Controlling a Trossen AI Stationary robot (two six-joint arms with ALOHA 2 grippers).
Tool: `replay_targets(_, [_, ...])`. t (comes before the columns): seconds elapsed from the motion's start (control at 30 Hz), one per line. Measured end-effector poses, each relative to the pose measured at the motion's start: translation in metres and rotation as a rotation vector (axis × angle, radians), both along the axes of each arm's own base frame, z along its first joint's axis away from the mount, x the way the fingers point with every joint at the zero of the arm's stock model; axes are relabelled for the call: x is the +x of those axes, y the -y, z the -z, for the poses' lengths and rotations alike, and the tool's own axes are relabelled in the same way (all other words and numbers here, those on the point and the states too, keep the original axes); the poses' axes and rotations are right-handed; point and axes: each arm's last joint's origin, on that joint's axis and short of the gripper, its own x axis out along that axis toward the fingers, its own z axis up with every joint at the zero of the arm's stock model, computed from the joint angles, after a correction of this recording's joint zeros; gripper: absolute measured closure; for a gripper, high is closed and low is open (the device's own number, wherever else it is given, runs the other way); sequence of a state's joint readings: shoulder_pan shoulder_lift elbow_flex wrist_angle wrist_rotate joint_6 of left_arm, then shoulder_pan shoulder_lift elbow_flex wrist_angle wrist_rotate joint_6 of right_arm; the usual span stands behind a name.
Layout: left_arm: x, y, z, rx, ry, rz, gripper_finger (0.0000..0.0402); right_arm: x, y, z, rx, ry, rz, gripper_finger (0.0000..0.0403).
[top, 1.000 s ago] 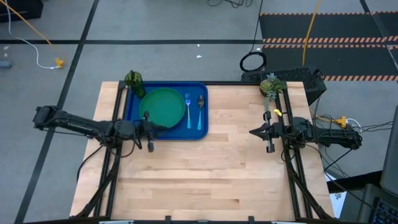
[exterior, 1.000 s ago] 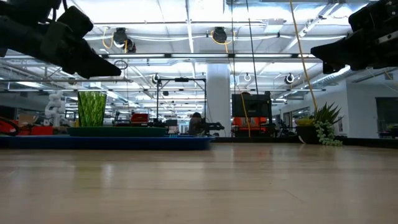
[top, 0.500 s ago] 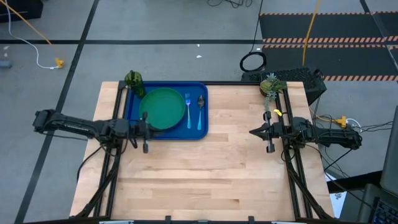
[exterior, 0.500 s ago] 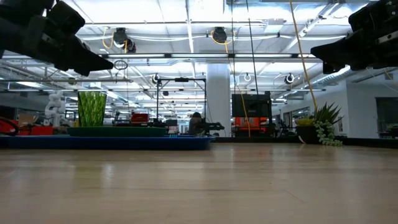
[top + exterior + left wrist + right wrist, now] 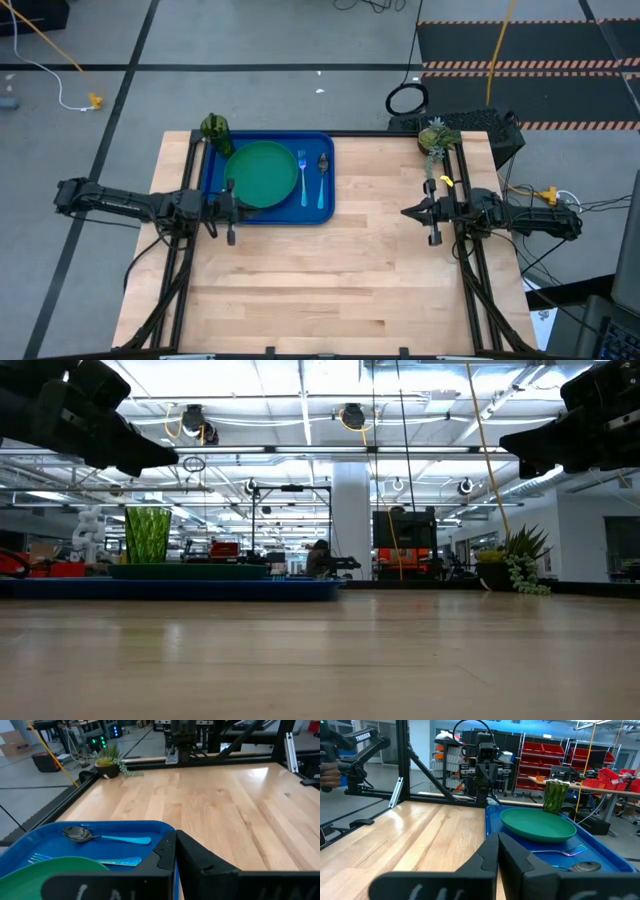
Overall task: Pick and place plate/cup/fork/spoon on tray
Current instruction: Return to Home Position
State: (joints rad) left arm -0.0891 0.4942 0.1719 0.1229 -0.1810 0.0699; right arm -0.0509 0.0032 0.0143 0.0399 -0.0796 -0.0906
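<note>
One round plate, rectangular plastic tray

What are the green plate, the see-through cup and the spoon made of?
The plate looks like plastic: flat green with a soft sheen. The cup seems clear green plastic, since light shines through its wall. The spoon probably has a metal bowl, dark and mirror-shiny, on a light blue plastic-looking handle.
</note>
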Motion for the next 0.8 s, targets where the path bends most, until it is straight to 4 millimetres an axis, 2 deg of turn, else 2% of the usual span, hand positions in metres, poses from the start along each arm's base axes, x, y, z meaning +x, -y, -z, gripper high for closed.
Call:
replay_targets(0.27, [0.000,0.001,0.000,0.002,-0.001,0.033,0.0398,0.000,0.000,0.000,0.000,0.000,-0.001,0.0403])
replay_targets(0.43, [-0.004,0.000,0.013,-0.030,0.009,0.026,0.0389,0.000,0.000,0.000,0.000,0.001,0.000,0.0403])
replay_targets(0.63, [-0.008,0.000,0.015,-0.037,0.029,0.032,0.0398,0.000,0.000,0.000,0.000,0.000,-0.001,0.0403])
replay_targets(0.8, [-0.011,0.000,0.018,-0.035,0.001,0.035,0.0389,0.000,0.000,0.000,0.000,0.000,0.000,0.0403])
